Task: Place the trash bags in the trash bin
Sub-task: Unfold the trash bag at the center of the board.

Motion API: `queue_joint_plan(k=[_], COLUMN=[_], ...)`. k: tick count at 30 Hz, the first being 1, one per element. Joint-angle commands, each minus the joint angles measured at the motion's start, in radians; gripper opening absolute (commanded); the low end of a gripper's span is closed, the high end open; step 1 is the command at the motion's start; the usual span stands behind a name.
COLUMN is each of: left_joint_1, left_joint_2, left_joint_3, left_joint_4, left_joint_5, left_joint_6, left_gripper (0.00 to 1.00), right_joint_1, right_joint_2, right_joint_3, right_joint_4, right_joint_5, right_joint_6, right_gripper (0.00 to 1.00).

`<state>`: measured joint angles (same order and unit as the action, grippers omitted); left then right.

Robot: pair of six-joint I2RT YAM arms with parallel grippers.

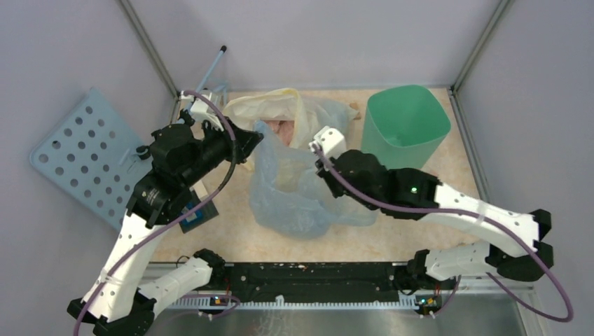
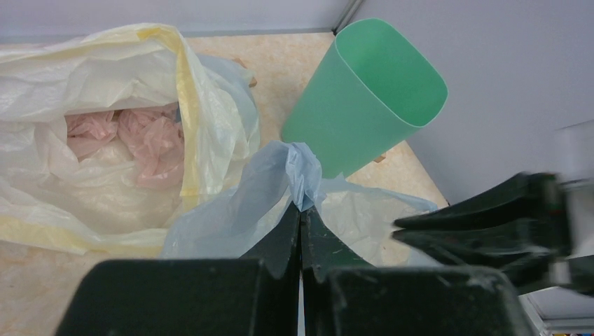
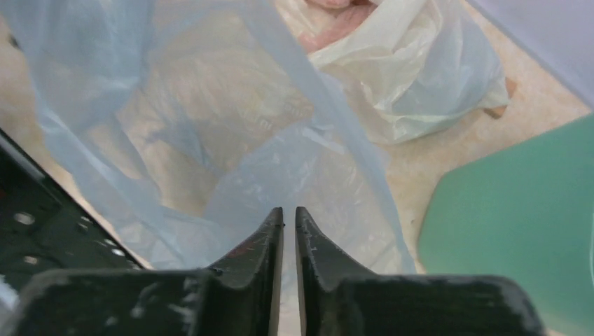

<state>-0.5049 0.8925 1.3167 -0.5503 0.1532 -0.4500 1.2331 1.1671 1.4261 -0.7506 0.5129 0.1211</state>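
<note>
The trash bag (image 1: 294, 199), thin see-through pale-blue plastic, is held up and spread over the middle of the table. My left gripper (image 1: 256, 137) is shut on a bunched bit of the bag's rim (image 2: 302, 175). My right gripper (image 1: 319, 162) is at the bag's right edge. Its jaws (image 3: 288, 210) stand almost together with a narrow slit, and the blue film (image 3: 210, 140) hangs right in front of them. Whether film is pinched in the slit does not show. The mint-green trash bin (image 1: 406, 126) stands upright at the back right, its inside bare (image 2: 392, 77).
A whitish bag with a yellow rim (image 1: 280, 105), with pink crumpled plastic (image 2: 140, 136) inside, lies behind the blue bag. A pale-blue perforated board (image 1: 84, 157) leans at the far left. Grey walls and metal posts close in the table.
</note>
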Motion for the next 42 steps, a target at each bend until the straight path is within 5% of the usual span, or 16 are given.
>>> queue_joint_plan(k=[1, 12, 22, 29, 33, 42], left_joint_1=[0.004, 0.004, 0.003, 0.003, 0.003, 0.003], left_joint_2=[-0.007, -0.018, -0.031, -0.056, -0.066, -0.060], left_joint_3=[0.057, 0.068, 0.051, 0.114, 0.162, 0.191], left_joint_4=[0.027, 0.035, 0.078, 0.022, -0.020, -0.111], left_joint_5=[0.024, 0.078, 0.140, 0.063, 0.032, -0.140], left_joint_6=[0.016, 0.011, -0.030, 0.013, 0.040, 0.141], left_gripper=[0.00, 0.00, 0.00, 0.00, 0.00, 0.00], right_joint_1=[0.006, -0.137, -0.146, -0.165, -0.169, -0.168], right_joint_2=[0.079, 0.141, 0.307, 0.403, 0.430, 0.438], right_joint_3=[-0.089, -0.325, -0.302, -0.400, -0.406, -0.299], right_joint_4=[0.135, 0.449, 0.619, 0.699, 0.635, 0.189], right_joint_5=[-0.034, -0.477, -0.508, -0.602, -0.575, -0.234], right_joint_6=[-0.044, -0.045, -0.078, -0.011, 0.016, 0.109], right_gripper=[0.00, 0.00, 0.00, 0.00, 0.00, 0.00])
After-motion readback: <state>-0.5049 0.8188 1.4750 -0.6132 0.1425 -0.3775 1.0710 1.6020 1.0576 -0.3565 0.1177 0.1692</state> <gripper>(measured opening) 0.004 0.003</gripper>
